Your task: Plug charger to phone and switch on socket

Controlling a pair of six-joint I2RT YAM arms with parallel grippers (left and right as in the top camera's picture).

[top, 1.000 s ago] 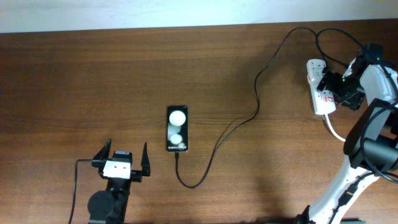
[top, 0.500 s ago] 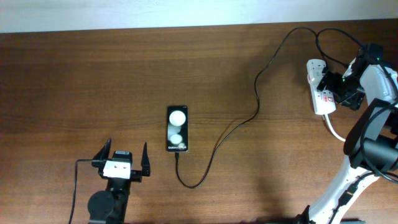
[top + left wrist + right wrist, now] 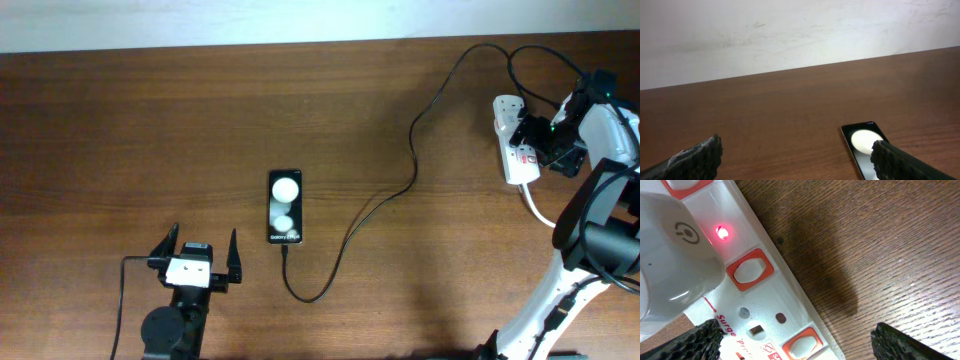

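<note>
Our right tool hangs spread wide, directly above the socket, which runs slantwise beneath it; a red lamp glows there. The phone, where the charger seems plugged, lies ahead-right of the spread left tool.

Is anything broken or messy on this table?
Nothing stands out. The phone lies flat and straight. The charger cable runs in a loose curve from the phone's bottom edge toward the socket. A small red light glows on the socket. No spill or damage shows.
</note>
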